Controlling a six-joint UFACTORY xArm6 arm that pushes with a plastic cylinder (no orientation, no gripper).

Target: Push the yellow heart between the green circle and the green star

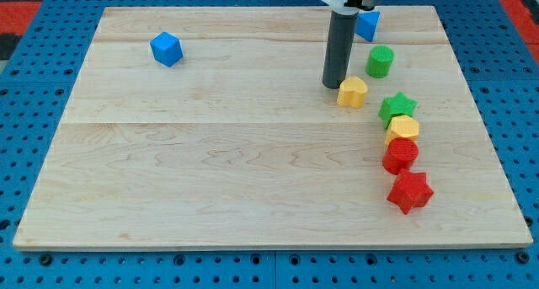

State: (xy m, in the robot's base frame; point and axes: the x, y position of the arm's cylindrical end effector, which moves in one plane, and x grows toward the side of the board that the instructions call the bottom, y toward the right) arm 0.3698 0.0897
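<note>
The yellow heart point(353, 92) lies on the wooden board at the view's upper right. The green circle point(380, 61) stands just above and right of it. The green star point(397, 109) lies just below and right of it. My tip point(332, 85) rests on the board right beside the heart's left edge, touching or nearly touching it. The dark rod rises from the tip toward the view's top.
A yellow hexagon point(403, 128) lies right under the green star, then a red circle point(400, 155) and a red star point(409, 191) below. A blue block point(368, 24) sits behind the rod at the top. A blue cube point(166, 49) lies at upper left.
</note>
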